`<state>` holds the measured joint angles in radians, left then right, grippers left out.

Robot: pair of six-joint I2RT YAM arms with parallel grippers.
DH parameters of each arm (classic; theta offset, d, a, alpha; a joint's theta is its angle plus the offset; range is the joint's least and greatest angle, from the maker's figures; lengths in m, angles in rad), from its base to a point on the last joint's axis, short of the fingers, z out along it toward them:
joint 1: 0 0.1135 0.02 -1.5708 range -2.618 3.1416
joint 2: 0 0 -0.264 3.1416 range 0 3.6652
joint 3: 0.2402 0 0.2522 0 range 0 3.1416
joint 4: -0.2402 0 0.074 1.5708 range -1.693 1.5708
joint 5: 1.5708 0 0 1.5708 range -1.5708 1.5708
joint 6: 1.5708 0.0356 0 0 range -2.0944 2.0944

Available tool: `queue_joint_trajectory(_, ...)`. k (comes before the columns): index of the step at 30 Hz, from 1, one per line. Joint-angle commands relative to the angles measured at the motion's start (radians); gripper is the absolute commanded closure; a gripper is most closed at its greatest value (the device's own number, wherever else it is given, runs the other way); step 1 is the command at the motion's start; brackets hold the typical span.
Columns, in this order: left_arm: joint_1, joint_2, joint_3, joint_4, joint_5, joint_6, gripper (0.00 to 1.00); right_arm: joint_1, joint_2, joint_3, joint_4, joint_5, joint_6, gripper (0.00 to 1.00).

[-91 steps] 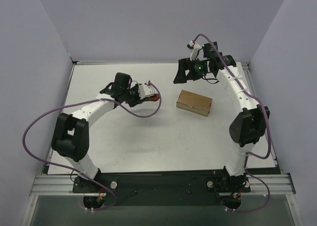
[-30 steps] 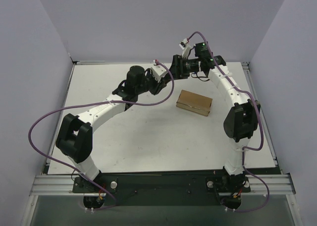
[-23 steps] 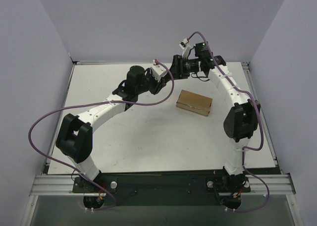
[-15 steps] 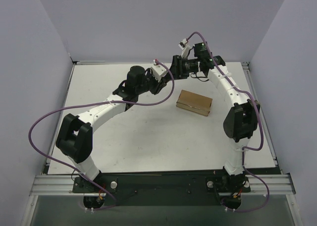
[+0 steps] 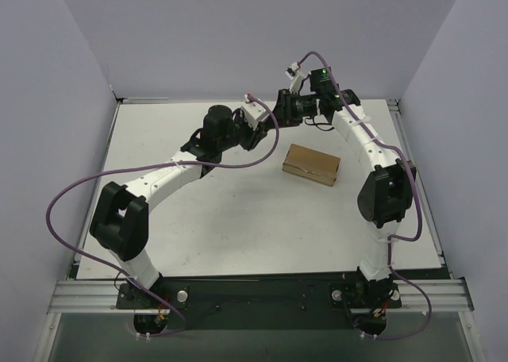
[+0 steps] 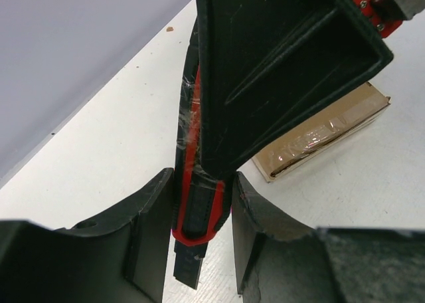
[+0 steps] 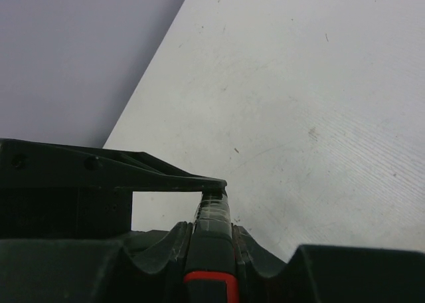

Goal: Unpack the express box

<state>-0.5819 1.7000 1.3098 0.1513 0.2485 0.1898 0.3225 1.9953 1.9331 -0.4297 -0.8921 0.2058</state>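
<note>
Left gripper (image 6: 202, 183) had its two fingers closed tight on the single knife (image 6: 192, 216), one finger pressed to each side of the red-and-black body near its lower end. Right gripper (image 7: 211, 228) was clamped on the same knife, which sat snug between its own two fingers in the right wrist view, with a red patch showing at the bottom edge. Seen from the left wrist, one broad black finger (image 6: 279, 57) of the right gripper lay over the knife's upper length. From the right wrist, one finger (image 7: 99, 170) of the left gripper crossed just to the left of the knife's taped tip.

Only one box (image 5: 312, 164) was present. It lay flat and closed on the table (image 5: 238, 219), with glossy tape along one long edge (image 6: 312, 140). Both grippers met beyond the box's far left corner, near it but apart from it, and neither touched it. The two arms curved in toward that spot, the left arm reaching from the box's left and the right arm bending round the box's right side and far end. Two purple cables (image 5: 63, 195) hung along the arms, one on each.
</note>
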Motion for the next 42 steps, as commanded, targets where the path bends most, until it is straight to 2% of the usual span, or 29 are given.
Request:
queue_joint_trajectory(1, -0.006, 0.007, 0.066, 0.038, -0.002, -0.006, 0.63, -0.011, -0.023, 0.003, 0.002, 0.028, -0.043, 1.00)
queue_joint_trajectory(3, 0.004, -0.012, 0.049, 0.016, -0.009, 0.017, 0.39, -0.036, -0.049, 0.012, 0.000, 0.041, -0.060, 1.00)
queue_joint_trajectory(5, 0.025, -0.036, 0.000, -0.010, -0.012, 0.040, 0.31, -0.088, -0.064, 0.026, -0.004, 0.048, -0.080, 1.00)
queue_joint_trajectory(7, 0.043, -0.074, -0.055, -0.035, -0.012, 0.042, 0.27, -0.143, -0.098, 0.014, -0.014, 0.135, -0.129, 1.00)
queue_joint_trajectory(10, 0.080, -0.114, -0.101, -0.085, -0.009, 0.043, 0.26, -0.221, -0.145, -0.058, 0.011, 0.319, -0.209, 1.00)
queue_joint_trajectory(13, 0.112, -0.128, -0.110, -0.140, -0.009, 0.039, 0.29, -0.264, -0.176, -0.112, 0.058, 0.442, -0.320, 1.00)
queue_joint_trajectory(14, 0.120, -0.126, -0.106, -0.150, -0.005, 0.022, 0.29, -0.281, -0.187, -0.165, 0.081, 0.475, -0.397, 1.00)
queue_joint_trajectory(18, 0.145, -0.105, -0.084, -0.261, 0.047, -0.026, 0.32, -0.309, -0.223, -0.298, 0.212, 0.588, -0.514, 1.00)
queue_joint_trajectory(28, 0.146, -0.082, -0.072, -0.315, 0.109, -0.036, 0.34, -0.301, -0.286, -0.490, 0.207, 0.535, -0.697, 1.00)
queue_joint_trajectory(36, 0.146, -0.073, -0.083, -0.321, 0.161, -0.020, 0.35, -0.237, -0.395, -0.577, 0.109, 0.452, -0.689, 1.00)
queue_joint_trajectory(38, 0.146, -0.060, -0.081, -0.328, 0.178, -0.018, 0.35, -0.192, -0.444, -0.623, 0.101, 0.496, -0.678, 1.00)
queue_joint_trajectory(42, 0.146, -0.034, -0.066, -0.326, 0.201, -0.039, 0.36, -0.183, -0.477, -0.623, 0.078, 0.541, -0.603, 1.00)
